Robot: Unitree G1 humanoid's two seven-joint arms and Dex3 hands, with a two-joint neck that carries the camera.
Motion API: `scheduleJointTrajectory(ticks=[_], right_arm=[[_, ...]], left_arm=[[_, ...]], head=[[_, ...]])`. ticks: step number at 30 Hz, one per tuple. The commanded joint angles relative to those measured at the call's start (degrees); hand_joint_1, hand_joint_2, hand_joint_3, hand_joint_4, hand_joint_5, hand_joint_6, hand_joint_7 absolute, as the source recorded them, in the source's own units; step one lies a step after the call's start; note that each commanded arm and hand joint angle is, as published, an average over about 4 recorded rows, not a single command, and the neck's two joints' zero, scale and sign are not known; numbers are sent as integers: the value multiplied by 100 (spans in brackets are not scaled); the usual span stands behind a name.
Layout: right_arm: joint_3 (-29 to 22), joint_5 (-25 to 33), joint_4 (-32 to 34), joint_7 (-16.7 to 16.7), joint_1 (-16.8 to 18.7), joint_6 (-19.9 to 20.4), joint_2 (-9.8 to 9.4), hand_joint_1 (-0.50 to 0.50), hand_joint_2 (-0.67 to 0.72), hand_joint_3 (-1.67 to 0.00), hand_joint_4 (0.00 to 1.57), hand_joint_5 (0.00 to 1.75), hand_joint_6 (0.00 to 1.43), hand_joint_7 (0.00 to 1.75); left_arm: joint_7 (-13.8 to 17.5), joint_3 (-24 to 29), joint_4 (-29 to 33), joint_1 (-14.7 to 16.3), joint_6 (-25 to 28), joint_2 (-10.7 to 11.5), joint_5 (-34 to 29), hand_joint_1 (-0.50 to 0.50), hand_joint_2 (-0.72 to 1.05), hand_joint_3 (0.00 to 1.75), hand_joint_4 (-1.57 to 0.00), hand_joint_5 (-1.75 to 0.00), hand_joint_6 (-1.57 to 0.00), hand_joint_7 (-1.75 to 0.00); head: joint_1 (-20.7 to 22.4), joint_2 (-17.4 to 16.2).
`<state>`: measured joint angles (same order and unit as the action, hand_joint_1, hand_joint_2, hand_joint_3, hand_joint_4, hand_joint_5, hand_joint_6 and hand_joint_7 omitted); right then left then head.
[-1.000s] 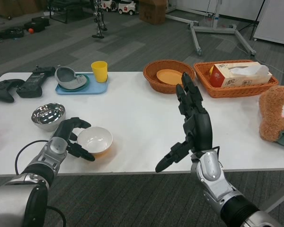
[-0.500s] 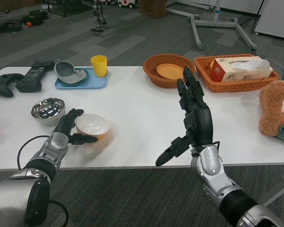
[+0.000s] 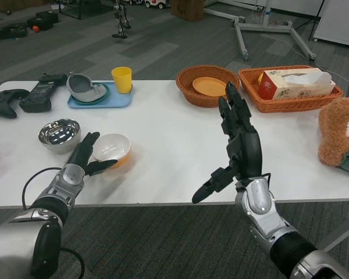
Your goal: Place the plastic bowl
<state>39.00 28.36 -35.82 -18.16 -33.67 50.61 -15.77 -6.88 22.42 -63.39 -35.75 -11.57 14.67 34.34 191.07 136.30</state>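
The left hand pinches the near rim of the tilted plastic bowl, beside the steel bowl. The right hand is raised upright, fingers spread.

The white table is seen from a single head-mounted camera, aimed forward and down, with the room's floor visible beyond.

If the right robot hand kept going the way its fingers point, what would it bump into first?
Probably the round wicker basket holding the orange plate. The right robot hand is raised, though, so depth is unclear; it might pass over.
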Motion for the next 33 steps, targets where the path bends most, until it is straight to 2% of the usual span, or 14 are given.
scheduleJointTrajectory(ticks=[1,6,9,13,17,20,23,26,28,33], right_arm=[[-42,21,-19,5,18,19,4,-46,47,0,0,0,0,0],[-42,21,-22,5,18,24,4,-46,47,0,0,0,0,0],[-42,21,-22,5,18,26,4,-46,47,0,0,0,0,0],[-42,21,-22,5,18,28,4,-46,47,0,0,0,0,0],[-42,14,-15,5,18,28,4,-46,47,0,0,0,0,0],[-42,12,-13,5,18,28,4,-46,47,0,0,0,0,0],[-44,12,-13,5,18,28,4,-46,47,0,0,0,0,0],[-53,12,-11,5,18,28,11,-46,47,0,0,0,0,0],[-60,10,-6,5,21,28,13,-46,47,0,0,0,0,0],[-86,3,-4,5,36,28,22,-45,47,0,0,0,0,0]], left_arm=[[163,37,0,82,-38,54,-4,-48,76,9,0,-41,0,-21],[270,52,2,113,-108,67,-94,-48,63,9,0,-41,0,-21],[314,52,17,137,-183,71,-173,-46,45,9,0,-41,0,-21],[404,57,72,192,-359,80,-362,-46,7,4,0,-41,0,-14],[481,70,213,323,-682,89,-705,-46,-48,0,0,-51,0,-14],[486,101,428,468,-952,85,-978,-46,-70,0,0,-44,0,-14],[488,222,876,660,-1152,36,-1274,-46,-72,0,0,-41,0,-14],[514,334,1547,954,-1418,-30,-1951,-46,-72,2,0,-41,0,-14],[538,364,1883,1099,-1541,-63,-2351,-46,-72,2,0,-33,0,-14],[580,549,3394,1583,-1611,-221,-3302,-46,-72,0,0,-13,0,-14]], head=[[22,-8],[45,-39],[58,-46],[61,-47],[92,-47],[96,-42],[119,-25],[123,-18],[126,-15],[151,108]])
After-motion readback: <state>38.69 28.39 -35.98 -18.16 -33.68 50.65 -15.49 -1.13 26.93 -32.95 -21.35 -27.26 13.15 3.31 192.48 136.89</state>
